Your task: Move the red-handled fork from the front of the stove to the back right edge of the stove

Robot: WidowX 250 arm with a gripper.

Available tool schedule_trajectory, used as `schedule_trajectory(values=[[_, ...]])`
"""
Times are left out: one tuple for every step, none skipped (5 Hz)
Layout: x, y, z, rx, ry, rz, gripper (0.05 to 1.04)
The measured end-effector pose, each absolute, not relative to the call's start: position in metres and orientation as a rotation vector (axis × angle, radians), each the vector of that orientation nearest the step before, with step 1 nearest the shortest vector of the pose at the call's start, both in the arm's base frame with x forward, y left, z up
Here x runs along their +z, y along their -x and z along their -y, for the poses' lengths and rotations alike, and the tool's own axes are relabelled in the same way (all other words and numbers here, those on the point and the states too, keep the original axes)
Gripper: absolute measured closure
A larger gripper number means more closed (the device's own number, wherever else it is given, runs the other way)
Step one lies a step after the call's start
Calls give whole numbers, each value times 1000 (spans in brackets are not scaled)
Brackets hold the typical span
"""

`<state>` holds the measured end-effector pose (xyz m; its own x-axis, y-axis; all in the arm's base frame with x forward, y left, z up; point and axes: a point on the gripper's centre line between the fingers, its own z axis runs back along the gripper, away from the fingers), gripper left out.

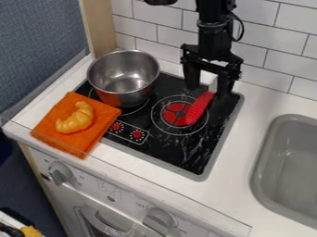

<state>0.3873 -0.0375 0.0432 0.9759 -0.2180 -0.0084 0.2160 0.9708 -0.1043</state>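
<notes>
The black gripper (209, 88) hangs over the back right of the black stove, its two fingers apart and pointing down. It stands open. Between and just below the fingers is a knife with a red handle (199, 107) and a pale blade; the handle slants down to the left over the red centre of the right burner. Whether the gripper touches the blade, I cannot tell. A silver metal pot (123, 76) stands on the back left of the stove. Left of the stove's front part, a yellow croissant (75, 118) lies on a folded orange cloth (53, 122).
A grey sink (288, 171) is set into the white counter (238, 185) on the right. The tiled wall (176, 34) rises behind the stove, with a wooden post (99, 30) at its left end. A clear low panel runs along the counter's front edge.
</notes>
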Motion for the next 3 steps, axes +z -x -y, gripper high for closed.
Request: schedule_trajectory(values=[[28,-386,40,-204,79,15,83],[19,-386,39,-188,66,50,83],[20,-387,41,-198,75,58,83]])
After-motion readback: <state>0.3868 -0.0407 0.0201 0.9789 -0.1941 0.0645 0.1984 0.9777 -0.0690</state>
